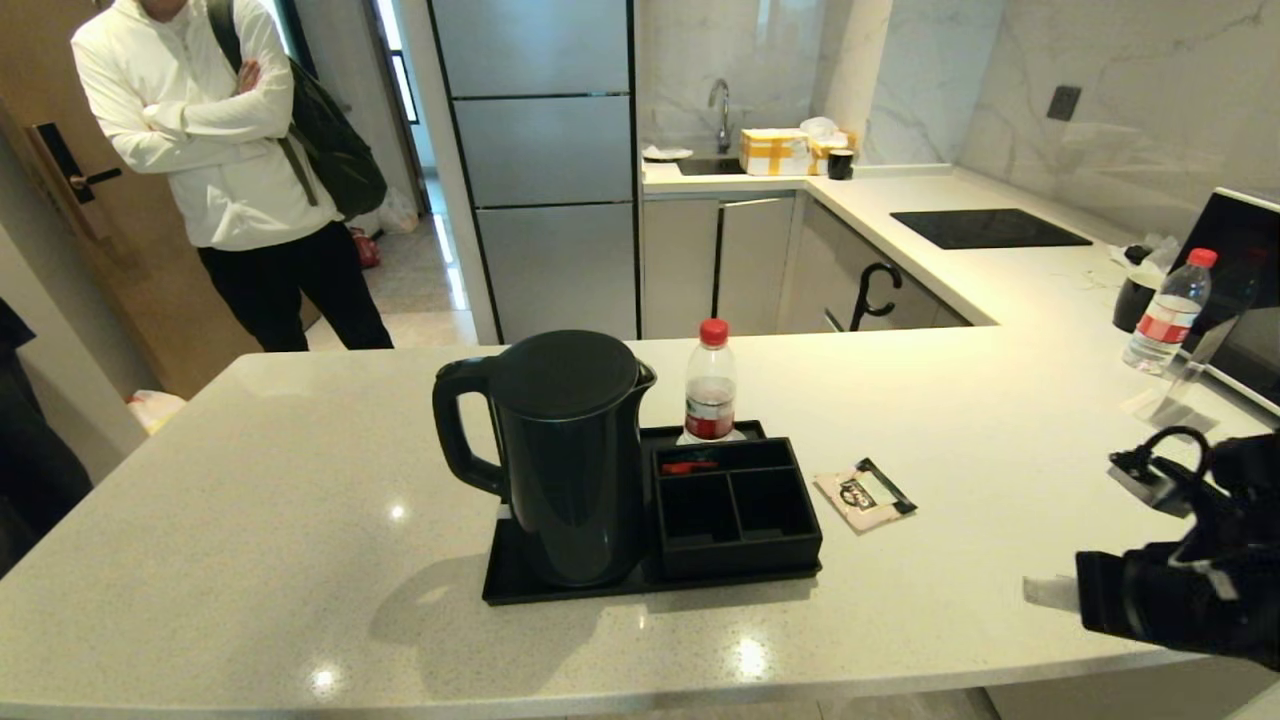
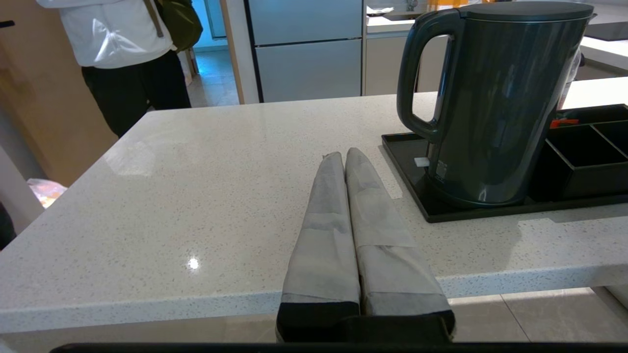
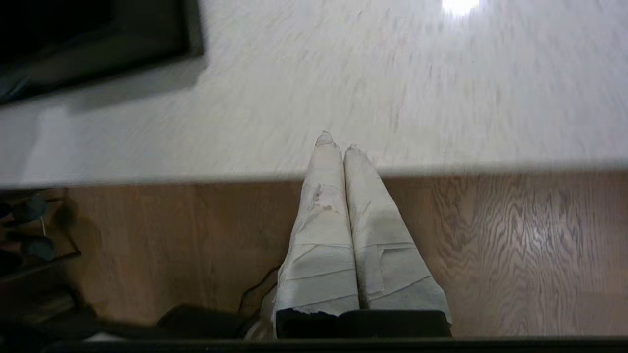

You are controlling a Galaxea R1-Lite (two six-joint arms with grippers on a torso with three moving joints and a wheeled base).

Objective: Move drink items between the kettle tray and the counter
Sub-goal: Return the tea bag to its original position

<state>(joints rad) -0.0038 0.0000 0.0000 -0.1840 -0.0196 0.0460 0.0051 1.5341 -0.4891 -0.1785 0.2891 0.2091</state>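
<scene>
The tall matte-black kettle (image 1: 570, 460) stands on the left half of the flat black tray (image 1: 520, 588), beside the black organiser box (image 1: 735, 510). The beige sachet (image 1: 865, 493) lies flat on the pale speckled counter (image 1: 250, 500), just right of the tray. My left gripper (image 2: 343, 154) is shut and empty, well above counter height, left of the kettle (image 2: 490, 98) and the tray (image 2: 417, 189). My right gripper (image 3: 338, 142) is shut and empty, its tips just over the counter's near edge, to the right of the tray's corner (image 3: 98, 49). The right gripper (image 1: 1048, 592) shows at the lower right.
A clear red-capped bottle (image 1: 710, 385) stands at the tray's back, behind the organiser. Another bottle (image 1: 1165, 315), a dark cup and an appliance sit at the far right. A black hob (image 1: 985, 228) lies further back. A person (image 1: 220, 150) stands beyond the counter.
</scene>
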